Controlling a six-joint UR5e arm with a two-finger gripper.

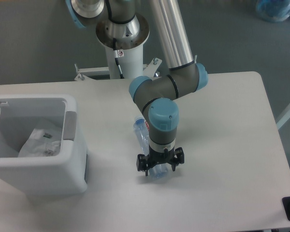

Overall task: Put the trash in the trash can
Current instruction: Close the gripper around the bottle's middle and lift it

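My gripper [160,166] is down over the near end of the clear bottle [144,140] lying on the worktop [222,145], right of the trash can [72,159]. I haven't clamped it yet. The crumpled wrapper [39,143] sits inside the can.
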